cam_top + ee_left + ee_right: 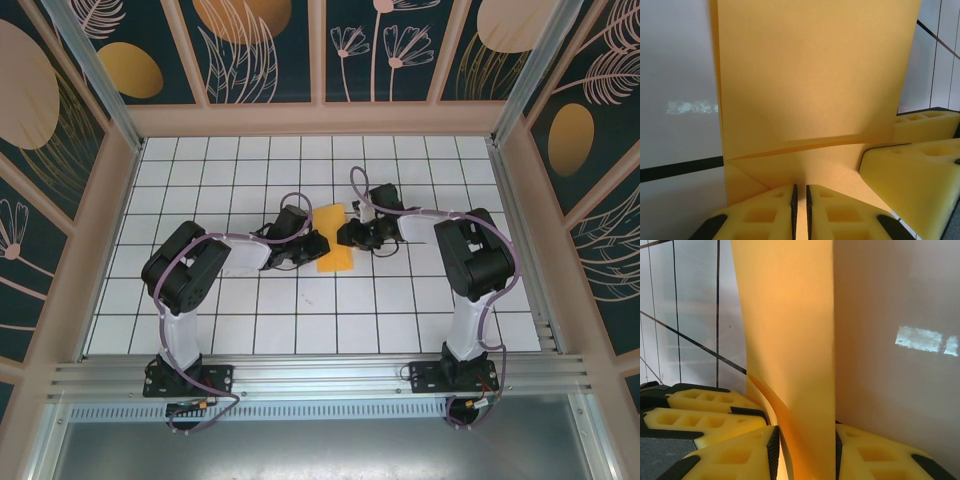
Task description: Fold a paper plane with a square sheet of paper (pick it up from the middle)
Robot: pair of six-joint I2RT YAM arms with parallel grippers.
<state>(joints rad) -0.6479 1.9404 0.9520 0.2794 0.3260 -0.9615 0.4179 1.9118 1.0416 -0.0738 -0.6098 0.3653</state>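
Mid-fold, judging by the shape: seen in the top view as a narrow strip rather than a flat square, so probably doubled along its length. Not yet a dart; no point, no wings.

Next, as a guess: press the long crease flat while keeping one edge pinned, then turn the corners in at one end. Calls for a light grip and matched moves on both sides. Thin paper, likely to buckle or tear if pulled apart.

Found the square sheet of paper [333,245] at mid-frame over the white-tiled counter [200,180], between the two grippers. Cannot tell from above whether lifted clear or touching the tiles.

Nipped at its lower edge by the left gripper [801,200], jaws part shut with a small gap between them. Caught too by the right gripper [805,450], jaws narrow but wider than the left, a bowed double layer filling the gap and touching both pads by the look.

Long axis: from upper centre to lower centre of the top view, lower end a touch to the right. Both ends blunt, so pointing nowhere as yet. In the left wrist view, standing up the frame, with a shallow crease crossing it low down and rising slightly to the right.
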